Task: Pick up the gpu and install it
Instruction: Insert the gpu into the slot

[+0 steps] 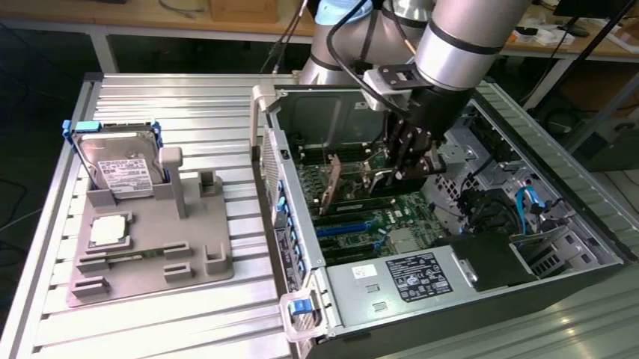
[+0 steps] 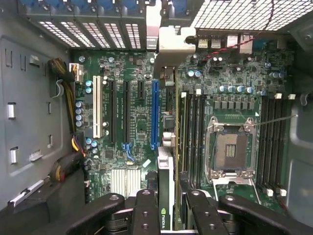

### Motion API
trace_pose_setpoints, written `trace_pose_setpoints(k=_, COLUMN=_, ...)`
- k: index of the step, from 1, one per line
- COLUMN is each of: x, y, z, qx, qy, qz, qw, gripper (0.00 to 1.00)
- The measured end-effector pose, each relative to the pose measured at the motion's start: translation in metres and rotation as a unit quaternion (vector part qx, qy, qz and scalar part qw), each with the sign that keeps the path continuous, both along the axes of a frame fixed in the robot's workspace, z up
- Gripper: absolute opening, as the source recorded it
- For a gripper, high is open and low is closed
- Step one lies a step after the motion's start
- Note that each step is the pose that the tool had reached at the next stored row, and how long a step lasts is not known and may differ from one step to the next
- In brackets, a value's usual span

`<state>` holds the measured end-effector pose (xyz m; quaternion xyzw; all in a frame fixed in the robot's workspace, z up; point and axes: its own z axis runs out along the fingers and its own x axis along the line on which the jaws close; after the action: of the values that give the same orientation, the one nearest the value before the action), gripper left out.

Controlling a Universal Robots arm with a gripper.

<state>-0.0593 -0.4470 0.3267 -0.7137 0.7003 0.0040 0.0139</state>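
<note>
My gripper (image 1: 408, 170) is lowered into the open computer case (image 1: 299, 247) and is shut on the gpu (image 1: 349, 183), a thin dark card held on edge above the motherboard. In the wrist view the gpu (image 2: 166, 196) runs edge-on from between my fingers (image 2: 144, 210), a green-lettered label on it, to its silvery bracket (image 2: 171, 41) at the case's slotted rear wall. It hangs just beside the long blue slot (image 2: 154, 115), parallel to it. Whether its lower edge touches the board I cannot tell.
On the exterior view's left a grey fixture (image 1: 150, 254) holds the hard drive (image 1: 120, 168) in its blue frame and a small square silver chip (image 1: 108, 230). Inside the case lie the CPU socket (image 2: 230, 149), memory slots (image 2: 193, 132), cable bundles (image 2: 73, 156) and a power supply (image 1: 409, 277).
</note>
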Motion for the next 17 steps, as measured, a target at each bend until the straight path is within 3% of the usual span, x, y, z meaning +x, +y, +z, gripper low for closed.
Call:
trace_pose_setpoints(k=6, x=-0.007, y=-0.0001, z=-0.0105, qx=-0.0001, qy=0.0, qz=-0.006, qw=1.0, gripper=0.27)
trace_pose_setpoints(k=13, x=-0.014, y=-0.0019, z=-0.0158, qx=-0.0001, qy=0.0, qz=-0.006, qw=1.0, gripper=0.27)
trace_pose_setpoints(k=17, x=-0.015, y=-0.0086, z=-0.0191, qx=-0.0001, qy=0.0, qz=-0.006, qw=1.0, gripper=0.27)
